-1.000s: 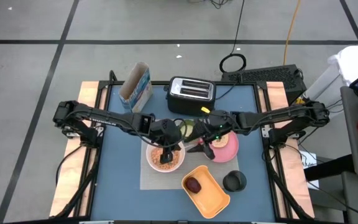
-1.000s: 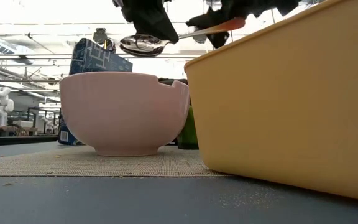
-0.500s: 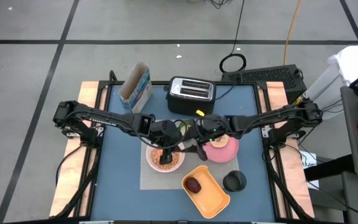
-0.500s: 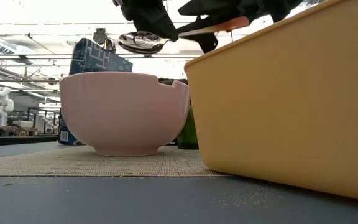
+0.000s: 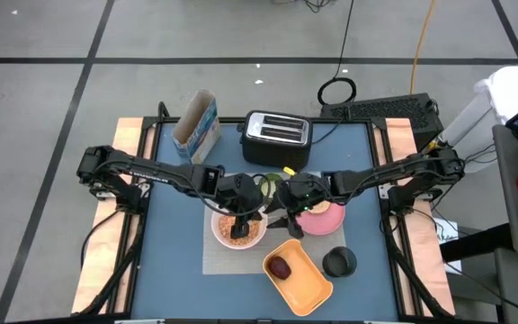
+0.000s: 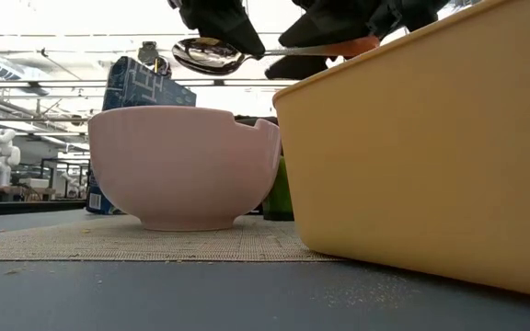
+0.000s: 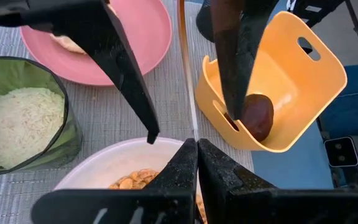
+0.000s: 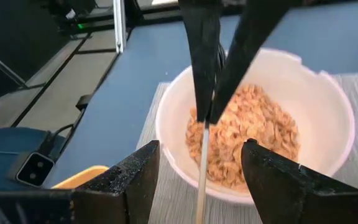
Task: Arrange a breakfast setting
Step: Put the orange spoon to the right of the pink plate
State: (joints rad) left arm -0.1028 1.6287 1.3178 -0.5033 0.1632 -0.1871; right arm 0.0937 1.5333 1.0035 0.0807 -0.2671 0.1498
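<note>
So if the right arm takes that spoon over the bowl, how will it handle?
The spoon looks like polished metal: probably stiff, and likely slick between fingers. The left gripper pinches only its thin handle, so it may pivot during a handover. The open right gripper straddles that handle above the cereal-filled bowl; a dropped spoon would probably scatter flakes.

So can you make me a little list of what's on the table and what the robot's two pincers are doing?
Mat: grey rectangular placemat
Bowl: white round bowl on the mat, filled with tan cereal
Plate: pink round plate, to the bowl's right
Tray: orange rectangular tray holding one dark brown piece
Spoon: shiny metal spoon with an orange handle, held level above the bowl
Left pincer: shut on the spoon's thin handle
Right pincer: open, its fingers either side of the handle
Back of table: black-and-silver toaster
</note>
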